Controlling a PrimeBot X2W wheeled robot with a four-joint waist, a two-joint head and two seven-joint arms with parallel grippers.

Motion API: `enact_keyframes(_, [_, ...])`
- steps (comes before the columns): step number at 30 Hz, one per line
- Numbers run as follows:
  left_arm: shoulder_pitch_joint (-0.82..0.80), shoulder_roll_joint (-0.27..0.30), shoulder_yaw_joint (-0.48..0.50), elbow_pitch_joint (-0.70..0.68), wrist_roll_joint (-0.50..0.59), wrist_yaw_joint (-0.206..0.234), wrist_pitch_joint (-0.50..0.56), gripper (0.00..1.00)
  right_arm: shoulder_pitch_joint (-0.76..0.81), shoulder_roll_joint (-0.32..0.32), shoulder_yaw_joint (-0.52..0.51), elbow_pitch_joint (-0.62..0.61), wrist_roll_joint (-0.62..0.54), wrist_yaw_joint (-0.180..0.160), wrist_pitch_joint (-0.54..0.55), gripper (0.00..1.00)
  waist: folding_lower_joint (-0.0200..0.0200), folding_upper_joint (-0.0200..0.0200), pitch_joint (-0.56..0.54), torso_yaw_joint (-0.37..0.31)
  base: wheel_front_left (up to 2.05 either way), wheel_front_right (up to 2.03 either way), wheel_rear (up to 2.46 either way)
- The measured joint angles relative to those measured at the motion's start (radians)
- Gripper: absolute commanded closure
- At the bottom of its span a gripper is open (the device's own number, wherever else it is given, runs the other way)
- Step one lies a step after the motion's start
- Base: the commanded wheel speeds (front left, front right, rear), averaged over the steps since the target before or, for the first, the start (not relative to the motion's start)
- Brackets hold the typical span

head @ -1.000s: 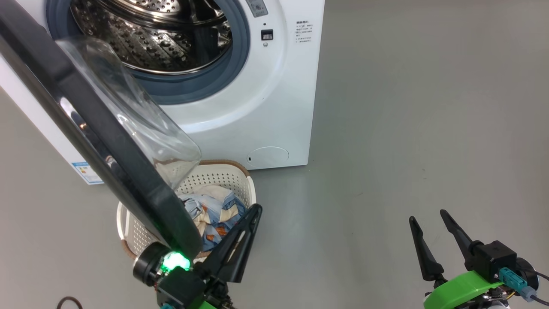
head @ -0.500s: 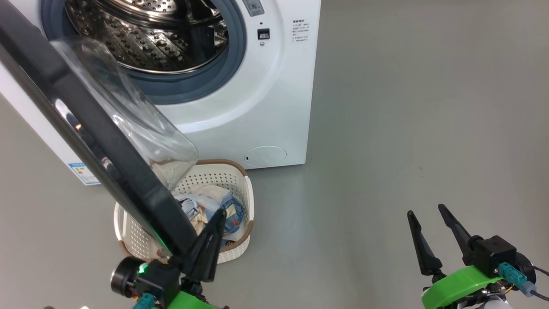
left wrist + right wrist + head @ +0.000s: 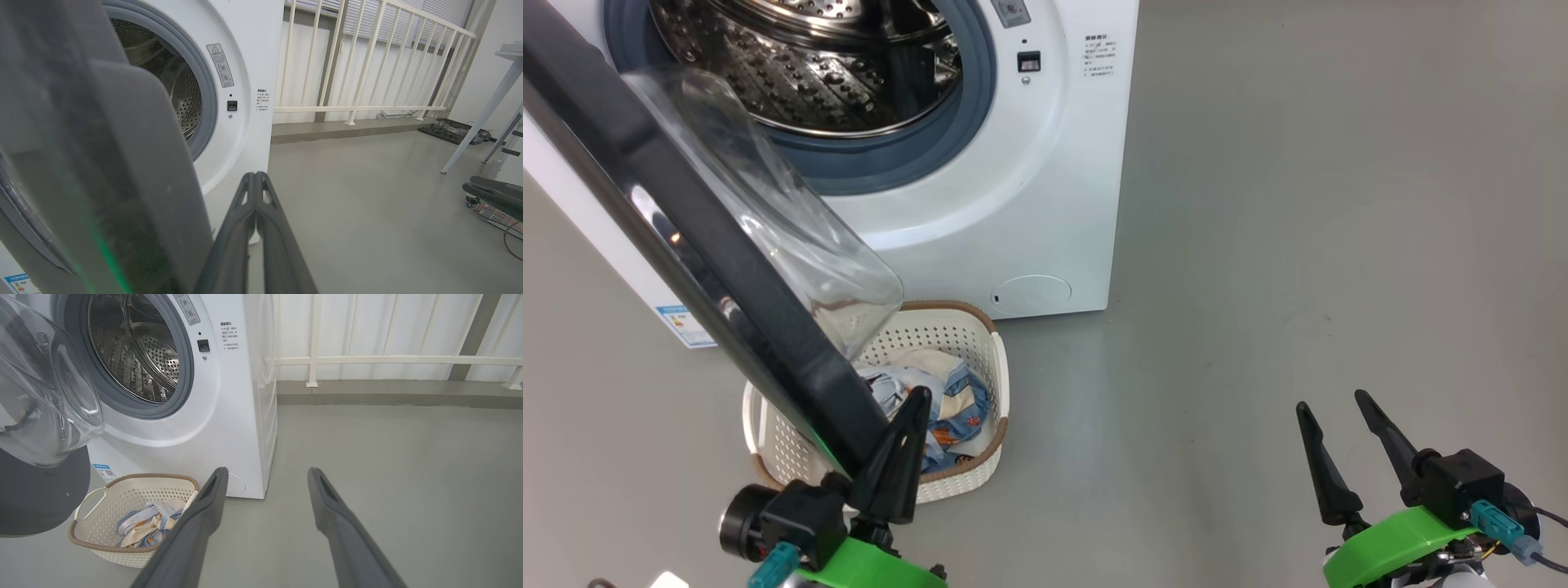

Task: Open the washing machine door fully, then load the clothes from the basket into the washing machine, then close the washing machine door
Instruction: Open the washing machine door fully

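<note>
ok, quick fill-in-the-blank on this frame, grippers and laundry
The left gripper is ___.
The right gripper is ___, holding nothing.
The clothes lie in the ___.
The washing machine door stands ___.
Missing: shut; open; basket; open.

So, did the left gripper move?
Yes. The left gripper swung left: its tip was at the right rim of the basket, now it's over the clothes.
</note>
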Motion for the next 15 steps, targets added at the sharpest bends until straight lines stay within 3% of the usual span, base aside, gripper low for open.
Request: enact_keyframes(15, [0.002,-0.018,0.021,0.02,-0.006,0.002,0.0,1.0,0.0,0.0,0.002,0.003,0.001,0.0,0.0,0.0,0.0,0.0,-0.003,0.019,0.0,0.0,0.0])
